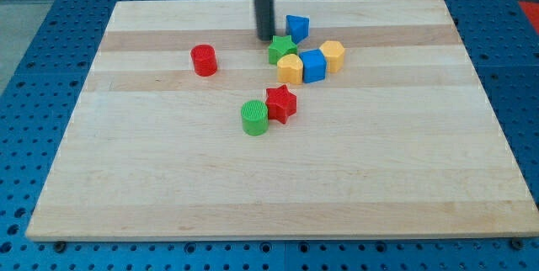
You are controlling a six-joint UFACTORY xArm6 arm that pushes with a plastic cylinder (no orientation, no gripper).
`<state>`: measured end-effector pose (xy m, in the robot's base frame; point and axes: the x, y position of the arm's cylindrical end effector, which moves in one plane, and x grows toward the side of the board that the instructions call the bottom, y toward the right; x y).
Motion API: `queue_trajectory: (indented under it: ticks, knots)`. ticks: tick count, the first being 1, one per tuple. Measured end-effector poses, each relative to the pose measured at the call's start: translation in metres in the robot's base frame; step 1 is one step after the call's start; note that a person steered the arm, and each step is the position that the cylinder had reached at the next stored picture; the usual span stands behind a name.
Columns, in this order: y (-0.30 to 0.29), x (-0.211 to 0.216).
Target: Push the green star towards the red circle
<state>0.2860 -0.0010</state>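
Observation:
The green star (282,50) lies near the top middle of the wooden board (168,187). The red circle (204,60) sits alone to its left. My tip (265,38) stands just up and left of the green star, close to it or touching it, and to the left of a blue block (297,27). The rod comes straight down from the view's top.
A yellow block (290,69), a blue cube (313,66) and another yellow block (333,55) crowd the green star's lower right. A red star (281,103) and a green circle (254,118) sit together lower down, near the board's middle.

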Motion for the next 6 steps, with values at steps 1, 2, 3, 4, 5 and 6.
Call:
queue_trajectory:
  ticks: [1, 2, 3, 4, 5, 6]
  knots:
    - [0.042, 0.003]
    - [0.061, 0.019]
    - [0.053, 0.033]
    - [0.006, 0.034]
    - [-0.044, 0.035]
    - [-0.077, 0.045]
